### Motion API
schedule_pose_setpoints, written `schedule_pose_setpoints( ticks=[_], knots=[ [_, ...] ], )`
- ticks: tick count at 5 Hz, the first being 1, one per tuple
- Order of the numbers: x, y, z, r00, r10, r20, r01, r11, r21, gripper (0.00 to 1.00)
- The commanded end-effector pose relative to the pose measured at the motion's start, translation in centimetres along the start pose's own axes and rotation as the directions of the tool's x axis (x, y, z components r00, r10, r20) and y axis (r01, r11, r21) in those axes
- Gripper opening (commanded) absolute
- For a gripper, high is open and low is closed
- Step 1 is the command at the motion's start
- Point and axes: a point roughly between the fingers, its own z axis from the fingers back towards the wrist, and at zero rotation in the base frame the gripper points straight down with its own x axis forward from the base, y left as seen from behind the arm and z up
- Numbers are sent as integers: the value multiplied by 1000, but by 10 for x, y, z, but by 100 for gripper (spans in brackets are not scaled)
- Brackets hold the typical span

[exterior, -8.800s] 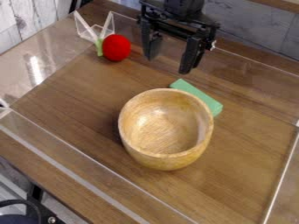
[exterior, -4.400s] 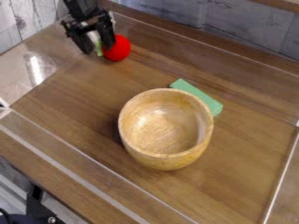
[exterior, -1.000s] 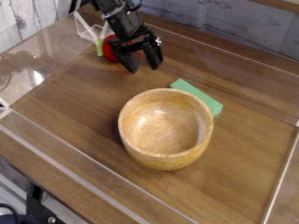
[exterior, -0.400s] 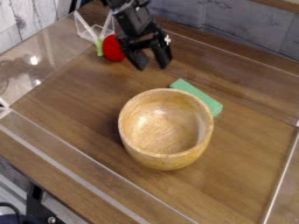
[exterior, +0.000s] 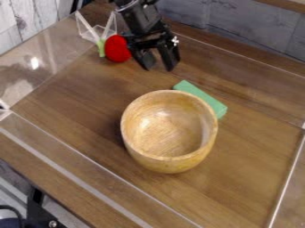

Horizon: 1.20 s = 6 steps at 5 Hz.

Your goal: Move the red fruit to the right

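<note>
There is one round red fruit (exterior: 116, 49). There is one big round bowl (exterior: 169, 131), and it is made of wood. There is one flat green block (exterior: 201, 101). There is one robot arm, and it has one black hand (exterior: 158, 60) at its end. One brown bench (exterior: 71, 107) carries the fruit, the bowl and the block. That makes one of each kind.
</note>
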Motion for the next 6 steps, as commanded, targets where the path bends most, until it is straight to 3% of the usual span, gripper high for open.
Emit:
schedule_pose_setpoints(
  ticks=[1,6],
  knots=[
    [13,-9,28,995,-67,73,63,997,55,100],
    [6,-4,31,992,-117,46,109,982,153,100]
  ],
)
